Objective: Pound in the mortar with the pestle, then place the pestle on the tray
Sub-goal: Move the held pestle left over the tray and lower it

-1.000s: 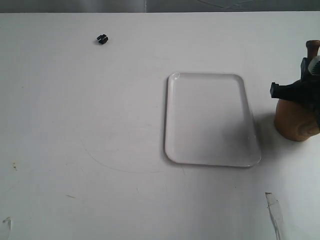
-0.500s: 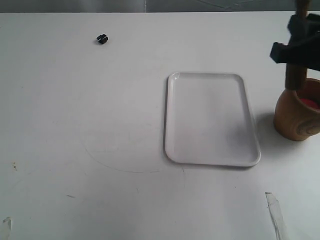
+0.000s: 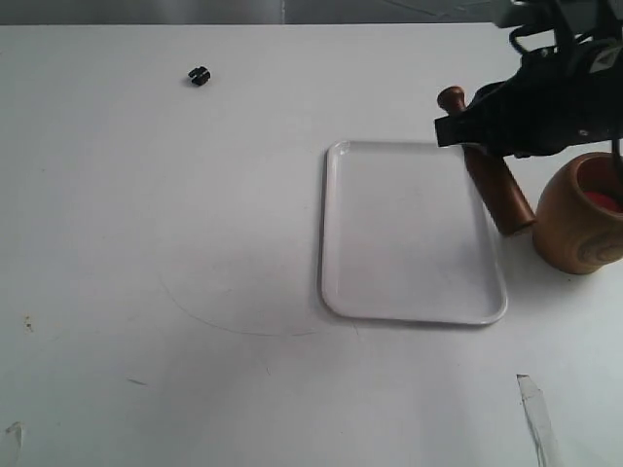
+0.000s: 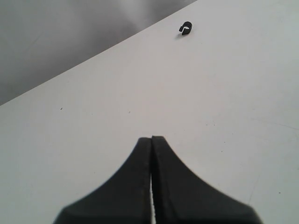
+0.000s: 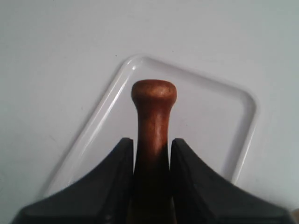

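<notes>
My right gripper is shut on the reddish-brown pestle, which hangs tilted over the right edge of the white tray, knob end toward the tray's far side. From the right wrist, the pestle sits between the fingers of the gripper, above the tray. At the right edge of the table stands the light-brown mortar, its reddish inside showing. My left gripper is shut and holds nothing; it does not show in the exterior view.
A tiny black object lies at the far left of the white table and also shows in the left wrist view. A strip of clear tape sticks to the table near the front right.
My right gripper lifted the pestle out of the mortar and carried it left, tilting it over the tray's right edge. The mortar and tray stayed put.
</notes>
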Motion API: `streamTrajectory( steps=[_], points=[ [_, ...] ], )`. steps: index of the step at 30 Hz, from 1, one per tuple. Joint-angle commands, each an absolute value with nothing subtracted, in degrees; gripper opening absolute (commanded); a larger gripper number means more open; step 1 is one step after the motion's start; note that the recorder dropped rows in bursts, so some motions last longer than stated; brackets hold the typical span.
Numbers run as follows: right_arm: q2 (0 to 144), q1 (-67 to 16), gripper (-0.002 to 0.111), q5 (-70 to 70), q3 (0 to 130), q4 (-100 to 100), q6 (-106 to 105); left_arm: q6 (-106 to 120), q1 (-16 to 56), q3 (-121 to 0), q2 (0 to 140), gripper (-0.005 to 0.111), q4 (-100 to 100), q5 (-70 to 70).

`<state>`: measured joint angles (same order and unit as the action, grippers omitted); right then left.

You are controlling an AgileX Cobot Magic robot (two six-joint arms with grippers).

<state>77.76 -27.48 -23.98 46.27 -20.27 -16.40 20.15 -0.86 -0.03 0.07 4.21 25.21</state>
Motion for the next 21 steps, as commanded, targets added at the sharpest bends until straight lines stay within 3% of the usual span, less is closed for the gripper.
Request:
streamTrajectory(
  steps=[1, 12, 21],
  points=[
    [83.85, -29.06, 0.0, -19.36, 46.74, -20.6, -16.06, 19.68, -0.42, 0.0, 0.0, 0.0, 3.79, 25.03],
    [98.53, -31.49, 0.0, -16.43, 46.74, -20.38, -16.19, 19.68, -0.42, 0.0, 0.0, 0.0, 3.79, 25.03],
    [100.41, -31.49, 0.003, -14.12, 46.74, -20.44, -16.19, 19.68, -0.42, 0.0, 0.0, 0.0, 3.79, 25.03]
  ],
)
